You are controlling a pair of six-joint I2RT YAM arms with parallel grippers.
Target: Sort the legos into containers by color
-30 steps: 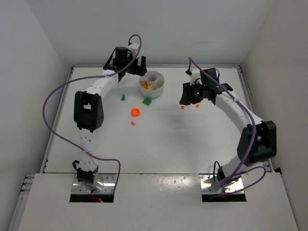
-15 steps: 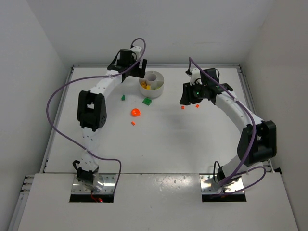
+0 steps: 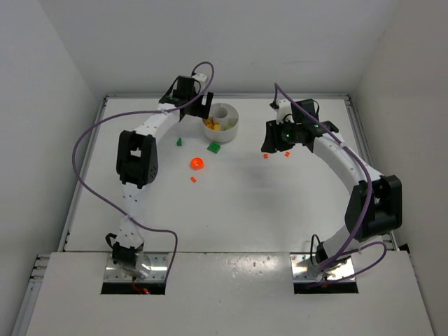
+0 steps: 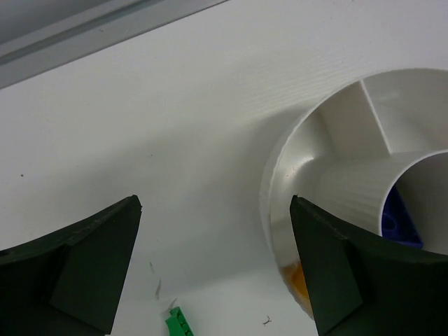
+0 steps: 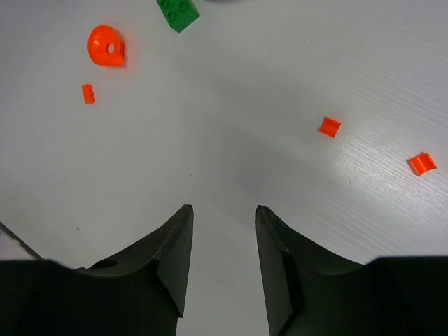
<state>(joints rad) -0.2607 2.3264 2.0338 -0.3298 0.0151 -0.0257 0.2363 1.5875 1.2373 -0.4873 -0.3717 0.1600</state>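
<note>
We swung the left gripper [image 4: 215,206] down beside the dish [image 4: 280,175]: jaws wide, empty, rim by its right finger, green lego [image 4: 178,323] near its palm. Likely picking next. Right gripper [image 5: 224,210] part-open, empty, orange lego [image 5: 329,127] ahead.

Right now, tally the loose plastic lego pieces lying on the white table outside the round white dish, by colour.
Orange-red: 4 (rounded orange-red plastic piece with a hole, tiny orange-red plastic bit below it, two small orange-red plastic bits farther right)
Green: 2 (green plastic brick, small green plastic bit)
Total: 6
</note>
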